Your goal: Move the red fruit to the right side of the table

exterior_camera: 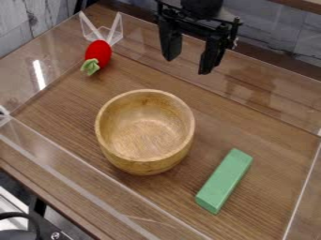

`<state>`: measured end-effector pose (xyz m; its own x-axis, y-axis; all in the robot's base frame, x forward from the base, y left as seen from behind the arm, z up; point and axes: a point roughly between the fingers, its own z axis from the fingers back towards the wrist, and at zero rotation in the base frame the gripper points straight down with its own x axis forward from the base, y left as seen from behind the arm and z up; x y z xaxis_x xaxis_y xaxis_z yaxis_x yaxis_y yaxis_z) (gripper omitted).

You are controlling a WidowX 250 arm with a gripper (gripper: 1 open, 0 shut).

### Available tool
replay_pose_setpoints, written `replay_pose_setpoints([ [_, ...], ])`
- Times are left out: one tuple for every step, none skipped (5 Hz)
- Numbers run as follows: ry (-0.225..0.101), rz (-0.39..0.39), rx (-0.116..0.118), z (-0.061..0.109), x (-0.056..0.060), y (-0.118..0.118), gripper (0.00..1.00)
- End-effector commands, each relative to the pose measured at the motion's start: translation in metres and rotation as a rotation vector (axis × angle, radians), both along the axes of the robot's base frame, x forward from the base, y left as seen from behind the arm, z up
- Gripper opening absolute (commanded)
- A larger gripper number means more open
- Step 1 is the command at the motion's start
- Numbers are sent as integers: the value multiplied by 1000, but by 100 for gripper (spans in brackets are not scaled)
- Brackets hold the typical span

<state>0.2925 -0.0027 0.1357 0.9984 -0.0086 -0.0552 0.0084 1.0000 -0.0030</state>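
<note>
The red fruit (pixel 96 56) is a small oval toy with a green stem end, lying at the back left of the wood-grain table (pixel 251 122), close to the clear wall. My gripper (pixel 189 58) hangs at the back centre, to the right of the fruit and apart from it. Its dark fingers (pixel 167 49) point down and stand wide open, with nothing between them.
A round wooden bowl (pixel 145 130) sits in the middle of the table. A green rectangular block (pixel 224 181) lies at the front right. Low clear acrylic walls (pixel 56 159) border the tabletop on all sides.
</note>
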Motion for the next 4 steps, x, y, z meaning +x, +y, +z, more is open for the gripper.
replay_pose_setpoints([
  [31,-17,-3,-18,0,0,100],
  [11,11,11,-21,5,38,100],
  [-17,119,27,-11,7,84,100],
  [-33,179,33,-9,9,126,100],
])
